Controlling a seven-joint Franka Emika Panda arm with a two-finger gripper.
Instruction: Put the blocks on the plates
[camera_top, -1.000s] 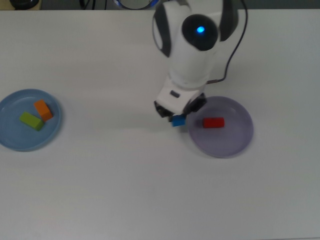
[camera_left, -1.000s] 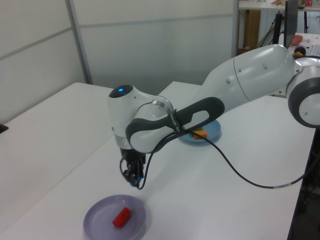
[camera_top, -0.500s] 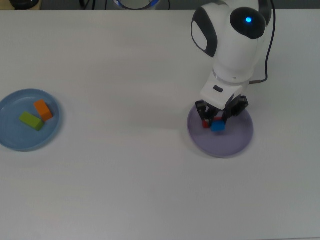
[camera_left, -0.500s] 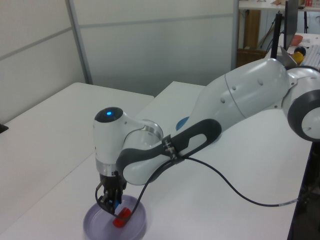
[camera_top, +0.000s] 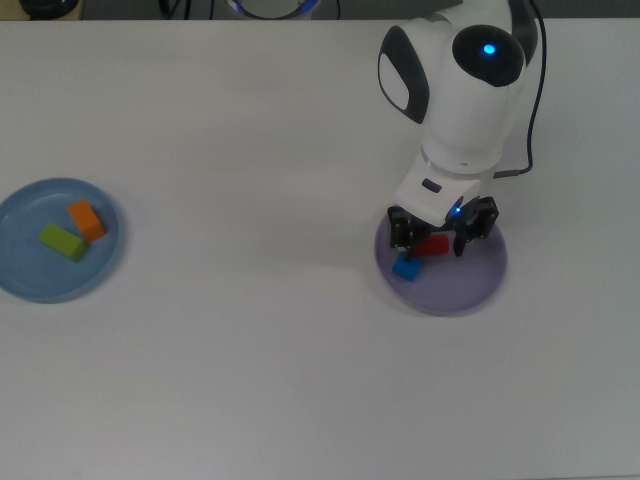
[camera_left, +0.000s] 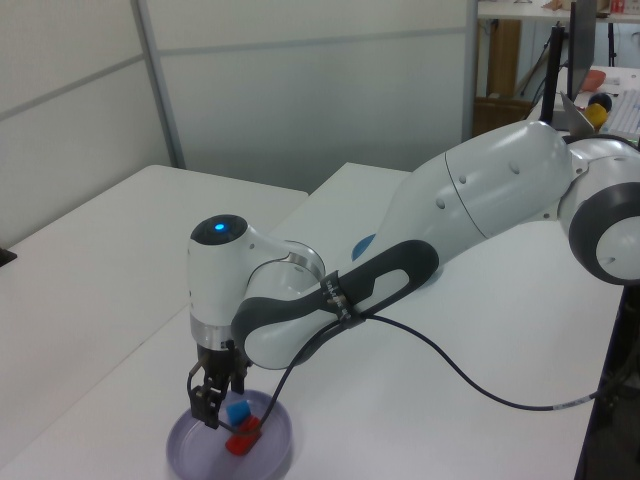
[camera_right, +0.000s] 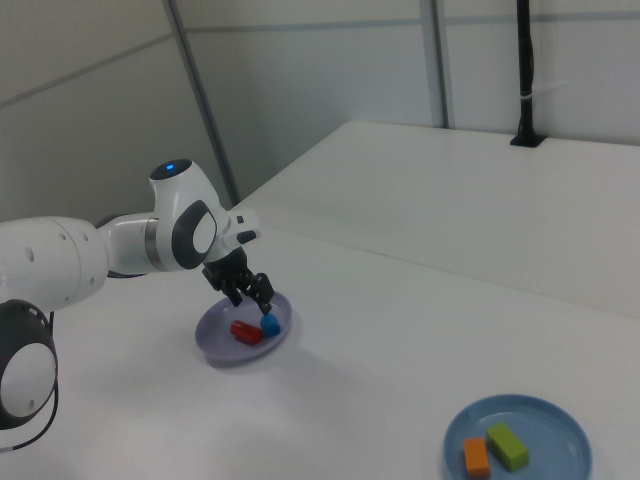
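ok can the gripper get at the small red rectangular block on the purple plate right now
Probably yes. The gripper hangs open directly over the red block on the lavender plate. The small blue cube lies beside it, toward the top view's left, apparently clear of the fingers.

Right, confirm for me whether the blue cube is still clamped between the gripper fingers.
No. In the top view the blue cube lies on the lavender plate, clear of the open gripper above the red block.

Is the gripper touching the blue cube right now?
Apart. In the top view the gripper is open above the purple plate, and the blue cube lies on the plate below its fingers, with plate surface showing between them.
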